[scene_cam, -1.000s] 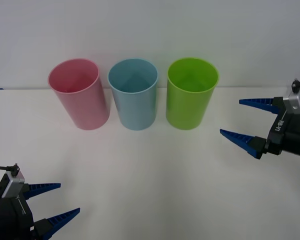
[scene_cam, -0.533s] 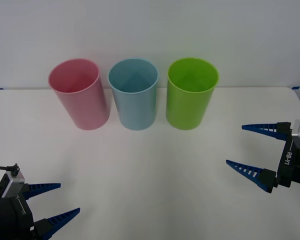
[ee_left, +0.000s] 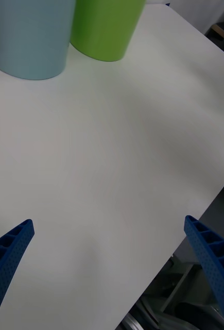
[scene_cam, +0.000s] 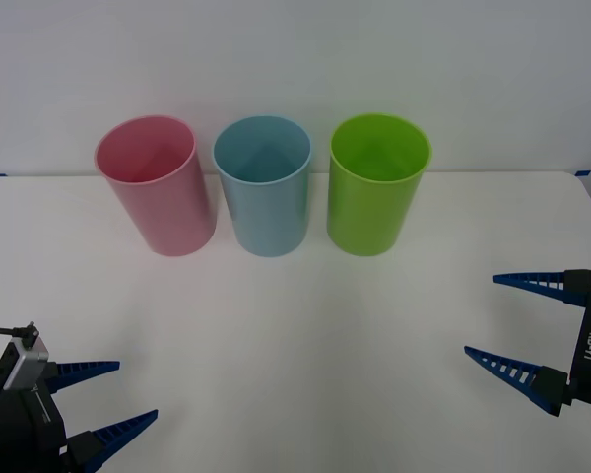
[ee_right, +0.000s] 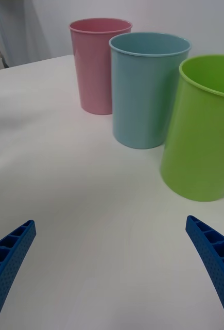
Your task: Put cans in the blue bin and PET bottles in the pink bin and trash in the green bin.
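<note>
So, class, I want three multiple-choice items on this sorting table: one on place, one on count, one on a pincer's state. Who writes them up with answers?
1. Which bin stands between the other two?
A pink bin
B blue bin
C green bin

2. How many bins stand on the table?
A two
B three
C four

3. How is the right pincer?
A shut on a can
B shut on nothing
C open, holding nothing

Answers:
1 B: the blue bin stands between the pink bin and the green bin.
2 B: three bins stand in a row on the white table.
3 C: the right pincer hangs near the table's right edge with its fingers spread, nothing between them. The left pincer waits open at the near left.
</note>
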Robot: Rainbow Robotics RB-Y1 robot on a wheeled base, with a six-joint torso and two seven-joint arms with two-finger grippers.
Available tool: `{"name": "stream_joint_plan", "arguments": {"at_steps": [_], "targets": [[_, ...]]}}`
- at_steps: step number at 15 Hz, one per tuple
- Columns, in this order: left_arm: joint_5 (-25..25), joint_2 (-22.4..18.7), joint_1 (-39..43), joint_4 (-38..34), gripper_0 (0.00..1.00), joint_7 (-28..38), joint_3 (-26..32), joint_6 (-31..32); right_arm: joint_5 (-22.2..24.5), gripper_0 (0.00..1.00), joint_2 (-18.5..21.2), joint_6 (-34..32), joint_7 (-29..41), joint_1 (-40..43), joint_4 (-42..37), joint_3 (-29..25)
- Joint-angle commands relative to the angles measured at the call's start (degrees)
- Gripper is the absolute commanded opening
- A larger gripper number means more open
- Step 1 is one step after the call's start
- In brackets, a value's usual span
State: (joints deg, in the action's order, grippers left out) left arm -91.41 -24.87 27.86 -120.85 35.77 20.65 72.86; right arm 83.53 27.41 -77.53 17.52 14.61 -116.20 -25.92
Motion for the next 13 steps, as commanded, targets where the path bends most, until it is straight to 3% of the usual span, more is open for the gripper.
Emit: {"name": "stream_joint_plan", "arguments": {"at_steps": [1, 13], "targets": [[0.00, 0.00, 0.00, 0.00, 1.00, 0.00, 0.00, 0.00, 1.11, 1.00, 0.01, -2.54, -0.30, 0.42, 0.01, -1.33], [0.00, 0.00, 0.00, 0.00, 1.00, 0.00, 0.00, 0.00, 3.57, 1.00, 1.68, -5.53, -0.91, 2.44, 0.01, -1.85]]}}
